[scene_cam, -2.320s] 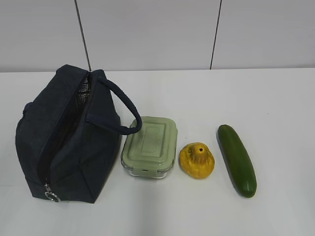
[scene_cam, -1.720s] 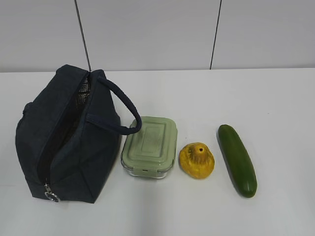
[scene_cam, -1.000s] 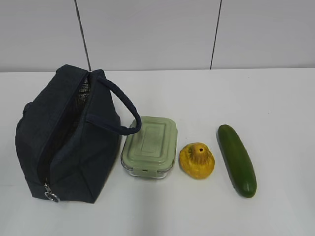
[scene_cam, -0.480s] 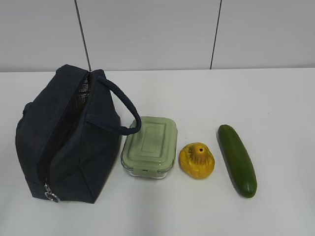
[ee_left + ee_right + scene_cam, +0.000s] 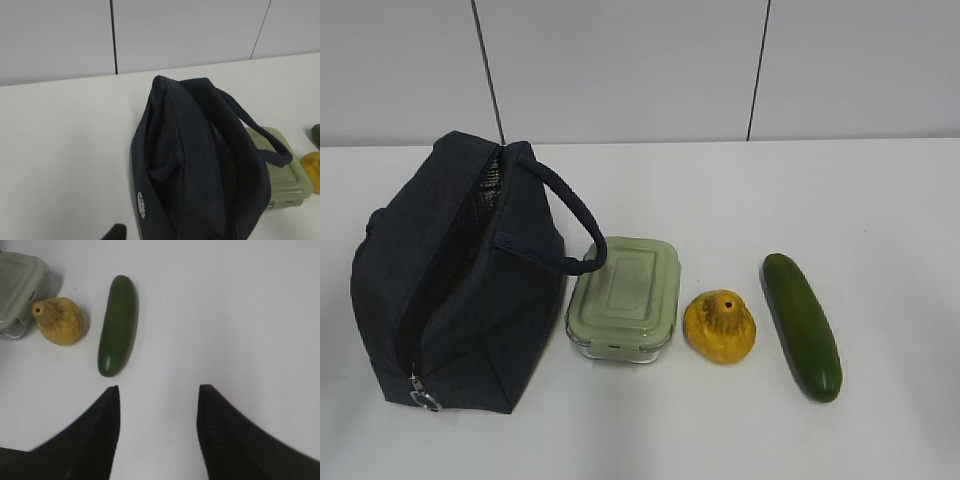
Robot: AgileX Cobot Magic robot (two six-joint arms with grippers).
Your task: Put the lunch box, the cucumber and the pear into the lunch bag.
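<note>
On the white table [image 5: 880,200], farthest left, stands the lunch bag [image 5: 460,275], a boxy dark navy fabric bag with its top zipper undone, a narrow dark opening running from the near end to the far end and a strip of silvery lining showing at the far end. A metal ring pull [image 5: 423,399] hangs at its near lower corner. Its padded loop handle [image 5: 570,225] arches to the right, the tip resting over the far left corner of the lunch box [image 5: 625,298].

The lunch box sits just beside the bag's right wall — sage-green lid on, clear glass below. Just to its right lies the pear [image 5: 720,326], yellow-orange, stem hole up, close to the box but apart from it. Right again is the cucumber [image 5: 802,325], lying near-to-far, near the pear yet not touching it.

Only a dark sliver of the left gripper [image 5: 116,233] shows at the bottom edge of the left wrist view, near the bag's left side; I cannot tell how its jaws stand. The right gripper [image 5: 159,390] hangs over bare table to the near right of the cucumber — fingers [image 5: 102,430] spread apart, nothing between them.
</note>
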